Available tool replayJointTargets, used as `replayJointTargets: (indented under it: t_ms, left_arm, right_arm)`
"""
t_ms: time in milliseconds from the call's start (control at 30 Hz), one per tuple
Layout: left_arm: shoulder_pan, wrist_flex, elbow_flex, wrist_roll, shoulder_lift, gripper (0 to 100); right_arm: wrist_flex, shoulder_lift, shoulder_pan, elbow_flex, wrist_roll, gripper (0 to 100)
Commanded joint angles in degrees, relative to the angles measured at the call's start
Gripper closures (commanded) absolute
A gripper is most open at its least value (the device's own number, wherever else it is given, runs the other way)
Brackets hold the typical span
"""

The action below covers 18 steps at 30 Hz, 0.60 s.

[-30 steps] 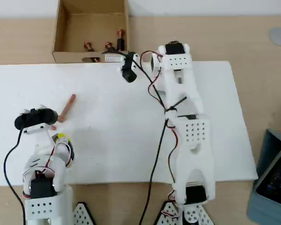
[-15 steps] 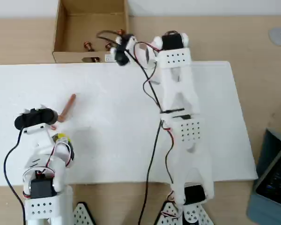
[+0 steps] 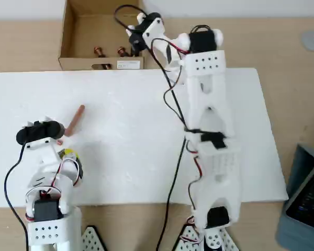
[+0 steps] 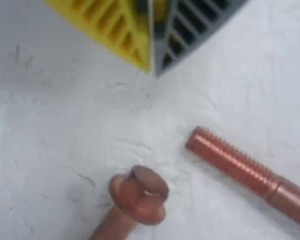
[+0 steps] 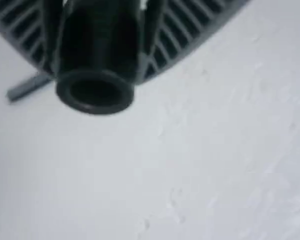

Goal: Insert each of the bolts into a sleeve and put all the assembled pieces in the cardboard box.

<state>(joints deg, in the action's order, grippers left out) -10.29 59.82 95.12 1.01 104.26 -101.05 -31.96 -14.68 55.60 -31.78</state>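
In the high view, the cardboard box [image 3: 68,31] is seen at 11 o'clock on the table [image 3: 282,42], with three assembled pieces [image 3: 98,51] lying along its 6 o'clock wall. The right arm [image 3: 209,130] is stretched from 5 o'clock toward 12, and the right pincer [image 3: 138,32] is held over the box's 3 o'clock wall. A copper bolt [image 3: 75,120] is laid on the white sheet [image 3: 120,157] at 9 o'clock, just beside the left arm [image 3: 49,172], which is set at 7 o'clock.

In the left wrist view, the left pincer [image 4: 152,62] is shown with its yellow and grey fingers pressed together on nothing. A headed bolt [image 4: 138,196] and a threaded bolt end [image 4: 235,162] are seen near it, apart from each other on the sheet.

In the right wrist view, the right pincer is clamped on a black sleeve [image 5: 92,75], whose open end is seen over a white surface [image 5: 215,150].
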Motion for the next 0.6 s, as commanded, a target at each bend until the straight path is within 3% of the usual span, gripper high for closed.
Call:
replayJointTargets:
  t_ms: [0,567]
  left_arm:
    - [-0.1,-0.6,-0.5,0.4,0.3,100]
    - [-0.5,-0.6,-5.0,0.2,0.1,100]
  right_arm:
    - [-1.4,14.3,1.7,-9.6,4.5,98.8]
    - [1.0,60.3,8.0,-60.3,30.7,98.8]
